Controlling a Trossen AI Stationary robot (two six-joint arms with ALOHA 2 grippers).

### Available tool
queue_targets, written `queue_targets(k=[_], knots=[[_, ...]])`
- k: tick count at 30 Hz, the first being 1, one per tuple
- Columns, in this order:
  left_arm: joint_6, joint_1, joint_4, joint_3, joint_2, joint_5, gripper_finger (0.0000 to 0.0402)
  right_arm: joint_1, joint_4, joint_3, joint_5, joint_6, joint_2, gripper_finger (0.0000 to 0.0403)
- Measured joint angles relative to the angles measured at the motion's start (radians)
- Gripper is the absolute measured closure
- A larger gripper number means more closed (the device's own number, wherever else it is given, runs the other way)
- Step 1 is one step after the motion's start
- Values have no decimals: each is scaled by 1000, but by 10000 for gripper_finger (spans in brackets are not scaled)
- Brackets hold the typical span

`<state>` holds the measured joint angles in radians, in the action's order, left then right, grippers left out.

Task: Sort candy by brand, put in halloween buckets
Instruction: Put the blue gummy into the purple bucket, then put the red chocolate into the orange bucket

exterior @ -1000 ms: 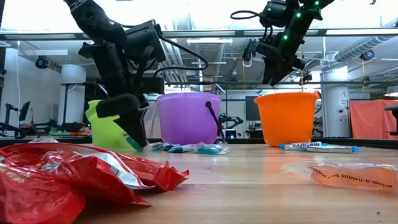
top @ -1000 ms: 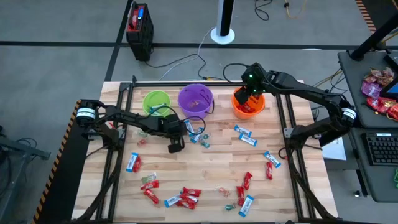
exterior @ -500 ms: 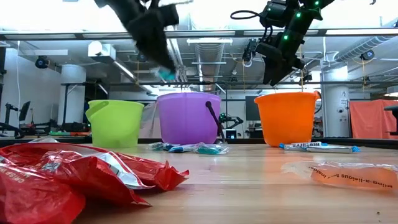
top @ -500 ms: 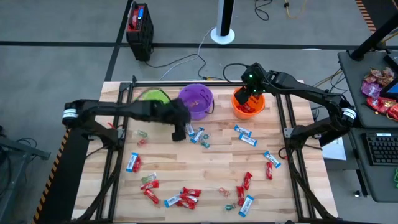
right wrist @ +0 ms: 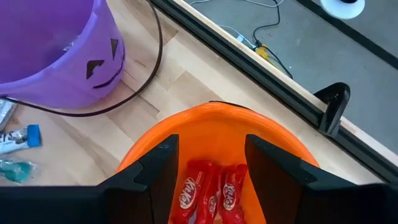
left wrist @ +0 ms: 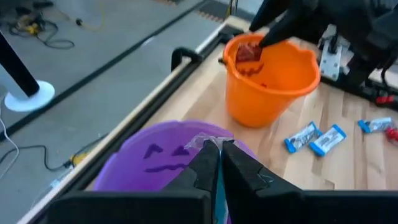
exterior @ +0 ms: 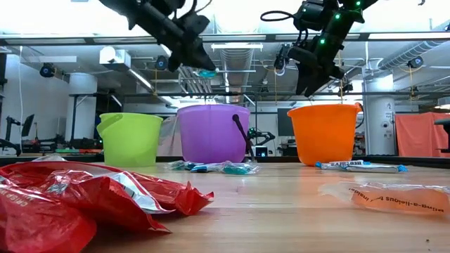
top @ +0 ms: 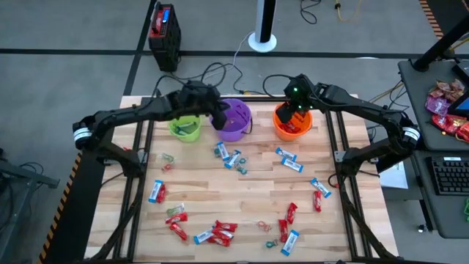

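Your left gripper (exterior: pixel 204 71) is clamped on a clear/green candy (exterior: pixel 207 72) over the purple bucket (top: pixel 233 117); right gripper (top: pixel 292 110) hangs wide over the orange bucket (top: pixel 292 126) w/ red candies (right wrist: pixel 208 194).

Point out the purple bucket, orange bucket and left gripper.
purple bucket (exterior: pixel 211 133), low view, front wall.
orange bucket (exterior: pixel 325 133), low view, front wall.
left gripper (exterior: pixel 204 70), low view, fingertips pinching a small teal candy.

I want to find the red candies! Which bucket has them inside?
The orange bucket, the one under the right claw. Red wrapped candies lie at its bottom. The purple bucket beside it shows no red.
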<state>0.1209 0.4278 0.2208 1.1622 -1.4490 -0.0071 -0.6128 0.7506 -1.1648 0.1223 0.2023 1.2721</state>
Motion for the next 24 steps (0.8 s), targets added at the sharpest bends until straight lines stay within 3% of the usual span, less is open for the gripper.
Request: queue_targets(k=[11,14,18,21,24], knots=[[-25,0,156,158,-118,-1,316,0,0,0,0,22,0,225],[-56,-5,359,224,-106,-1,298,0,12,0,0,26,0,225],[-27,-35,819,349,-44,19,288,0,27,0,0,25,0,225],[145,-83,1146,397,-1,90,288,0,26,0,0,20,0,225],[458,-175,1292,380,67,97,287,0,26,0,0,6,0,225]])
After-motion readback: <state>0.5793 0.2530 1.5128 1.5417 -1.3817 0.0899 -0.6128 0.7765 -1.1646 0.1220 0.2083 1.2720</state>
